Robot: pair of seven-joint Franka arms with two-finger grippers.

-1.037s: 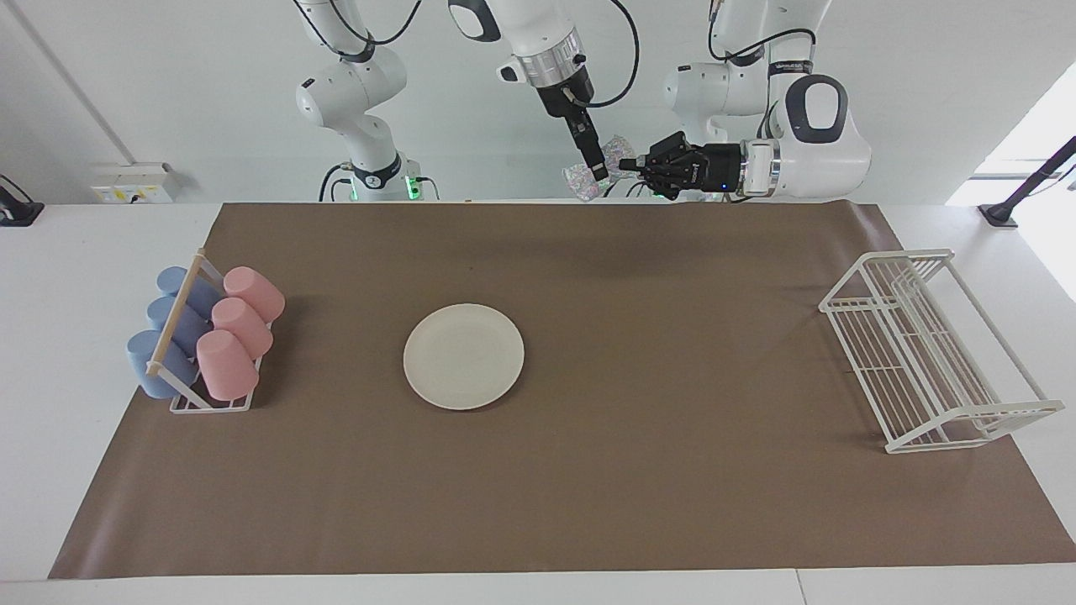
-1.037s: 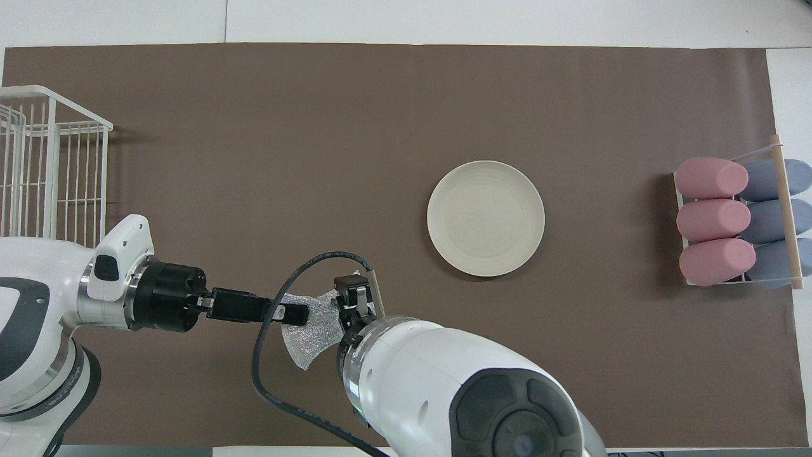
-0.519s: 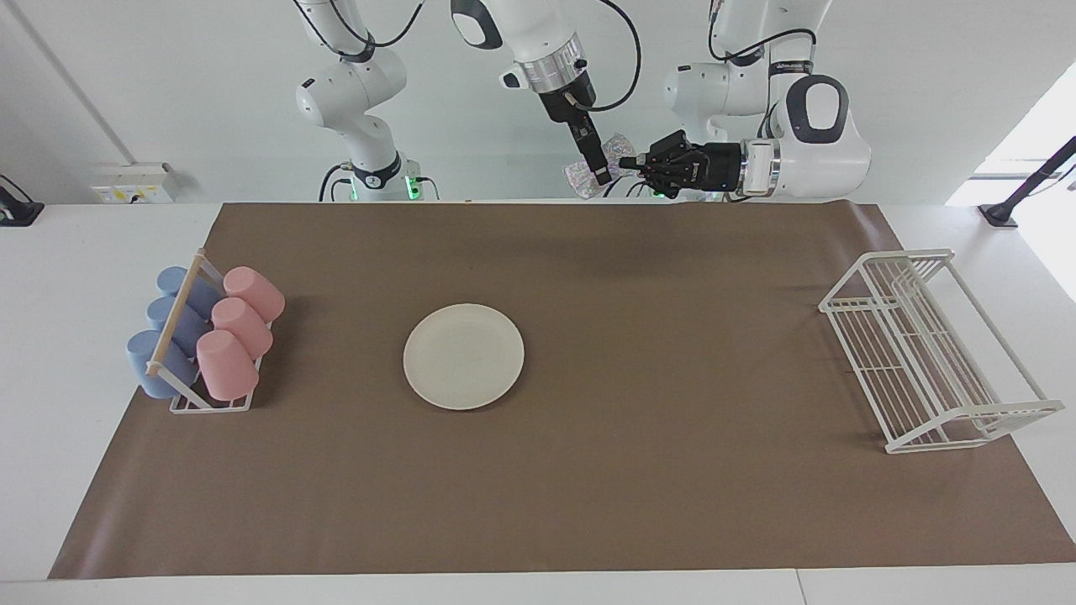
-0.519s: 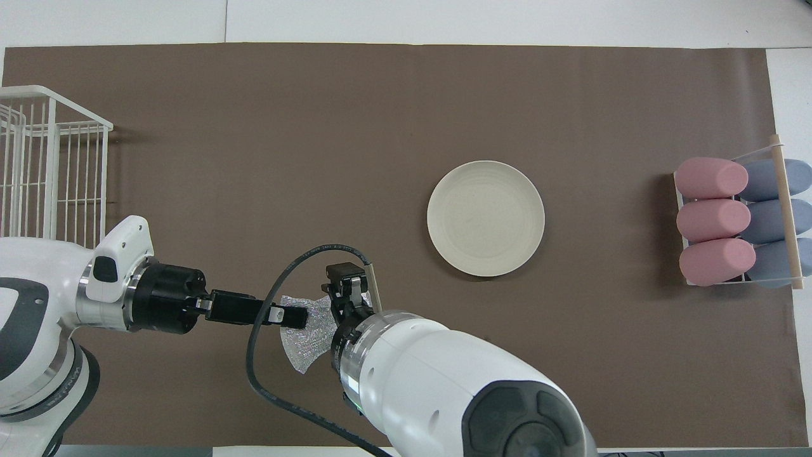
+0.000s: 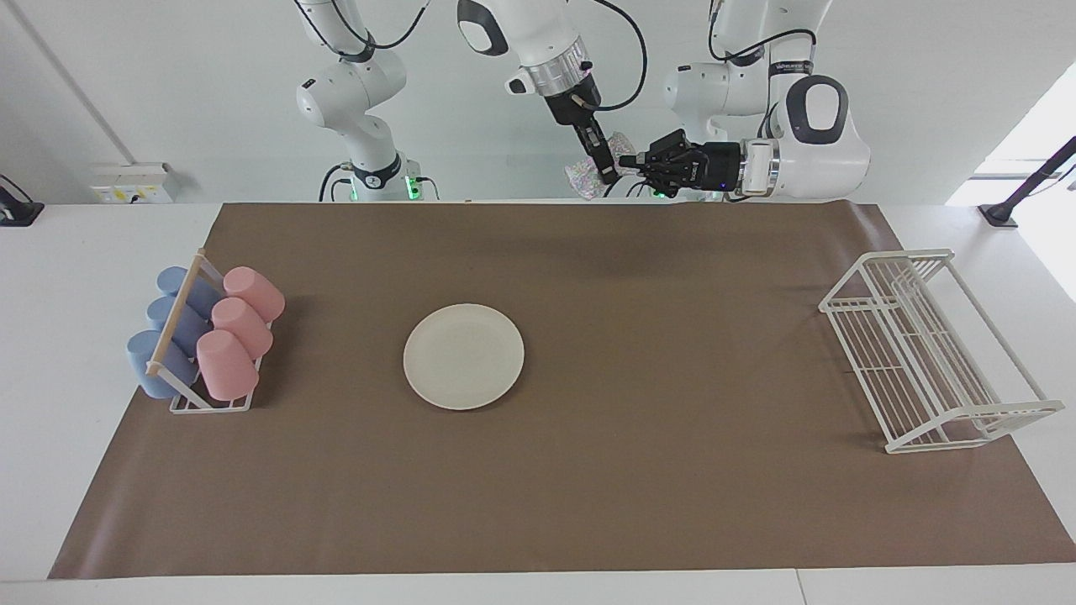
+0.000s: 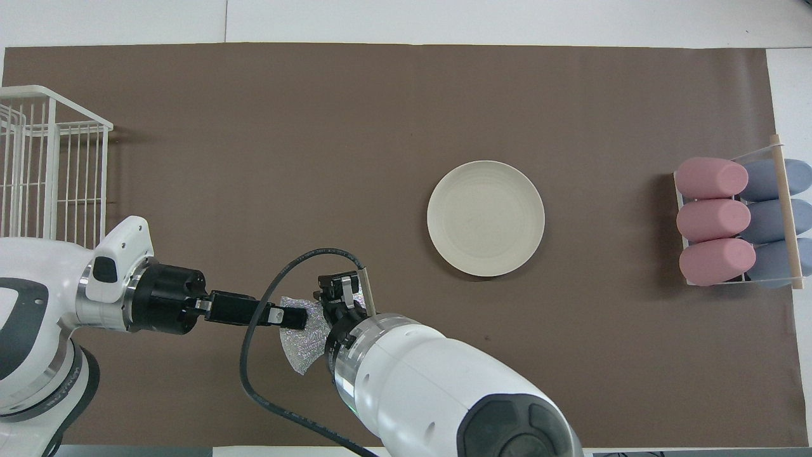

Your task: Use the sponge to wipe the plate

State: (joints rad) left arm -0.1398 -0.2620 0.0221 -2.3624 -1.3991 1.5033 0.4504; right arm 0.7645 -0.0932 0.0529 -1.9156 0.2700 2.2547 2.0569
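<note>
Two grippers crowd one small, wrinkly, silvery-white scrubber (image 5: 580, 178) (image 6: 303, 350), so we see only part of it. In the overhead view the right arm's white wrist covers its edge toward three o'clock, a black cable loops across it, and only a crumpled wedge shows. In the facing view just a speckled scrap peeks out at about eight o'clock of the right gripper (image 5: 606, 175) (image 6: 343, 297).

The left gripper (image 5: 626, 162) (image 6: 295, 316) lies level in the air, and its fingers are pressed together, pinching the scrubber's upper corner. The right gripper points down beside that corner, with the scrubber hanging just beside and below its tips. Whether it is spread or clamped on the scrubber we cannot tell.

The scrubber hangs over the strip of the brown paper mat (image 5: 672, 504) closest to the robots, at about seven o'clock of the round, cream-white plate (image 5: 463, 356) (image 6: 485, 218) in the overhead view, well apart from it. The plate lies flat and bare on the mat on the white counter (image 5: 84, 277).

The white wire rack (image 5: 925, 353) (image 6: 51, 158) at the left arm's end is cut off by the overhead view's edge. The small rack of pink and blue cups (image 5: 220, 336) (image 6: 713, 219) sits at the right arm's end.
</note>
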